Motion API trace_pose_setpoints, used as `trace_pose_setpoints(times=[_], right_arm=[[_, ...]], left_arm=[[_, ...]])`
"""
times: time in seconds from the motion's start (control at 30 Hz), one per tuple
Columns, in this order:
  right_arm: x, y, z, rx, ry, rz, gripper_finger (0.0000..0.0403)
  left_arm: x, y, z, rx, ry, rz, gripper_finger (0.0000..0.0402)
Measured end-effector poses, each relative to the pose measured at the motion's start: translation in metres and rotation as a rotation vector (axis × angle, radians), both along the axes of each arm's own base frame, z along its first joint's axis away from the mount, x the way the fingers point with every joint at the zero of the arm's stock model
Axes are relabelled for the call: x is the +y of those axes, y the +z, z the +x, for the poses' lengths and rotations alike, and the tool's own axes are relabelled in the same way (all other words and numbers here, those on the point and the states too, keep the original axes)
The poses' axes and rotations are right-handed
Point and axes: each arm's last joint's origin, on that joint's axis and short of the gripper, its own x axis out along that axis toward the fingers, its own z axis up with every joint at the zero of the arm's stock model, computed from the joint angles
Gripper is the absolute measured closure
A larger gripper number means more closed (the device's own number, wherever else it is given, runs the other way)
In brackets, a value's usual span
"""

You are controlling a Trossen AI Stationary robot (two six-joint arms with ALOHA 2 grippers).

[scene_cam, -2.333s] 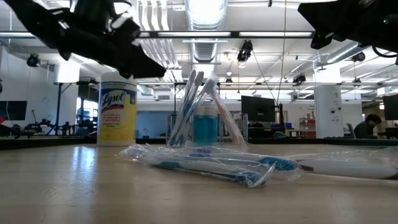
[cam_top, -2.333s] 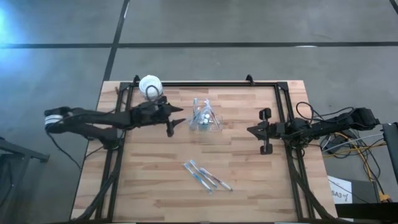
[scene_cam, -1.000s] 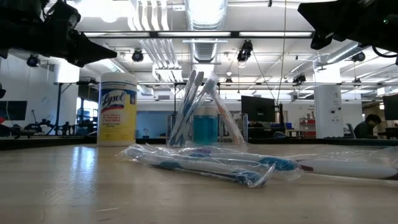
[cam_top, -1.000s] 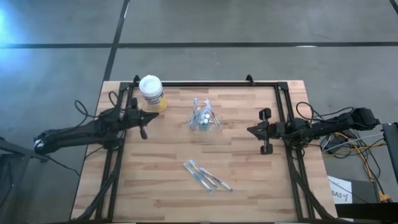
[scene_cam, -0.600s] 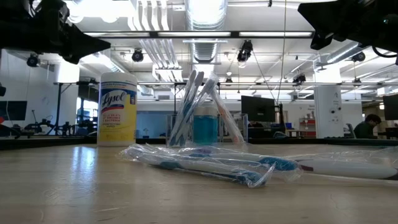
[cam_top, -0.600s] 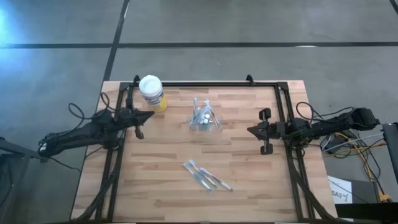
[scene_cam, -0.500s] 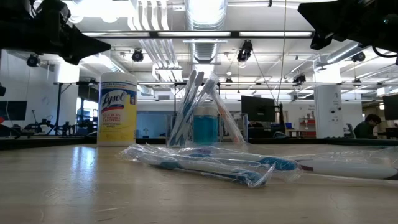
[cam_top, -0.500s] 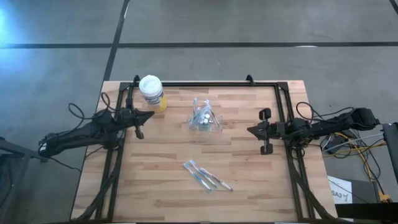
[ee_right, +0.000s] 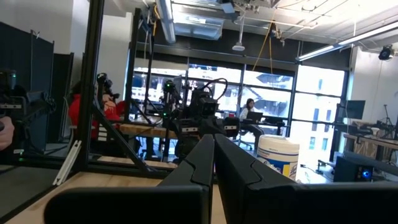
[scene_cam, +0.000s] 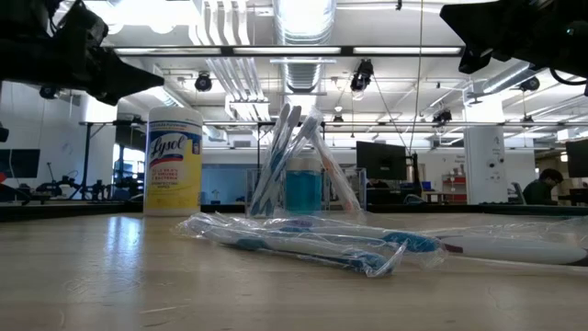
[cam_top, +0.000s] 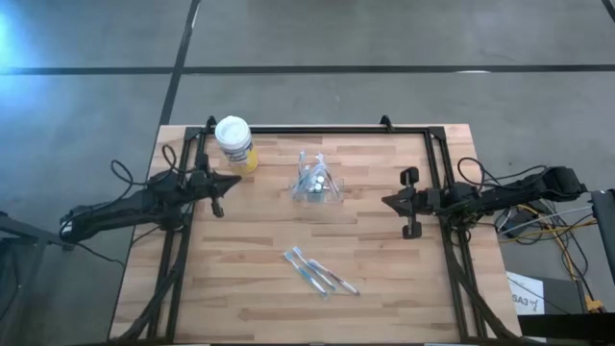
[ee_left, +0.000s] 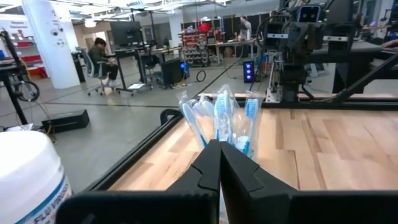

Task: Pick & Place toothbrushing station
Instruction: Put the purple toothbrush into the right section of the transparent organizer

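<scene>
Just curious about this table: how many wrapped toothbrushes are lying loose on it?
3, as best I can tell: the wrapped toothbrushes lie bunched near the table's front middle; overlap may hide another.

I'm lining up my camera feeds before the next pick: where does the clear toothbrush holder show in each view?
High view: toothbrush holder at table centre, toward the far edge.
Low view: holder upright mid-picture, behind the wrapped toothbrushes.
Left wrist view: holder just beyond the shut fingers.
Right wrist view: not visible.
Shared landmark: the Lysol canister.
</scene>
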Motion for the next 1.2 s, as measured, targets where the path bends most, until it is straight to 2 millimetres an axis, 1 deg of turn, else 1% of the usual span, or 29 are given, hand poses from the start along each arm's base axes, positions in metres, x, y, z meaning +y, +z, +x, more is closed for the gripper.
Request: trace_pose_setpoints(times=[0.27, 0.43, 0.63, 0.73, 0.87, 1.0, 1.2], right_arm=[[0.0, 0.0, 0.0, 0.0, 0.0, 0.0, 0.0394], [0.0, 0.0, 0.0, 0.0, 0.0, 0.0, 0.0394], [0.0, 0.006, 0.0, -0.037, 0.017, 0.053, 0.0394], [0.001, 0.008, 0.004, -0.024, 0.037, 0.108, 0.0394], [0.002, 0.014, 0.018, 0.071, 0.046, 0.14, 0.0394], [0.007, 0.019, 0.039, 0.256, 0.016, 0.169, 0.0394], [0.023, 0.04, 0.073, 0.429, 0.043, 0.201, 0.0394]], left_arm=[[0.0, -0.001, 0.0, -0.005, -0.016, -0.015, 0.0378], [-0.001, -0.001, 0.0, -0.008, -0.024, -0.024, 0.0379], [-0.001, -0.001, 0.0, -0.012, -0.037, -0.038, 0.0385], [-0.001, -0.001, 0.001, -0.011, -0.037, -0.038, 0.0385], [-0.001, -0.003, 0.001, -0.003, -0.038, -0.041, 0.038], [-0.001, -0.004, 0.001, 0.002, -0.053, -0.048, 0.0378], [-0.002, -0.001, 0.001, -0.01, -0.059, -0.04, 0.0384]])
